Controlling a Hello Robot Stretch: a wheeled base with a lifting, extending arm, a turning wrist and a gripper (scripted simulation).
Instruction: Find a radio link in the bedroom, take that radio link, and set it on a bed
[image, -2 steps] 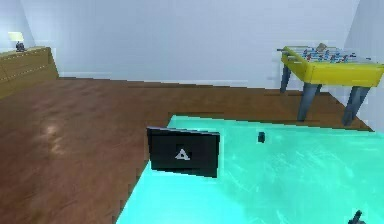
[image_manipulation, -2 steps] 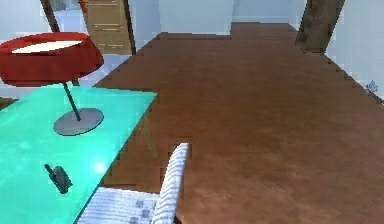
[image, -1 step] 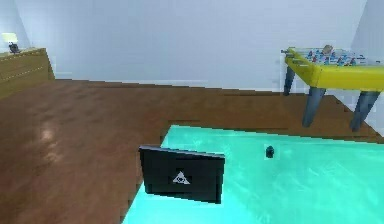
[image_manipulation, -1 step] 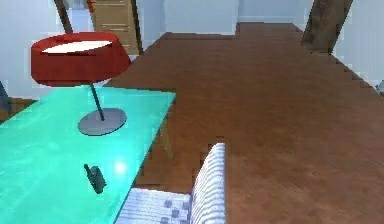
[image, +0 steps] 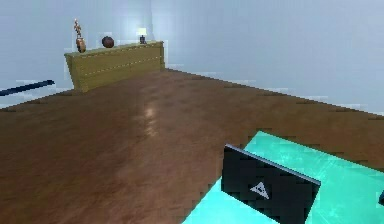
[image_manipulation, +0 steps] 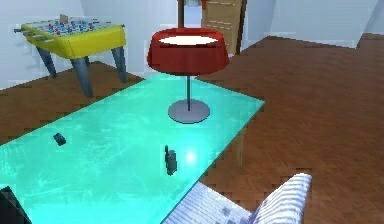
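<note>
Bare wood floor (image: 140, 130) beyond turquoise table (image: 345, 168) edge

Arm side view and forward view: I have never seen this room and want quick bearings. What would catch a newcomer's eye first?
The red drum-shaded table lamp stands out most, upright at the arm side view's middle on the glossy turquoise tabletop. Beyond it, upper left, stands a yellow table football game. In the forward view a black laptop sits at the lower right, a long wooden dresser against the far wall.
</note>
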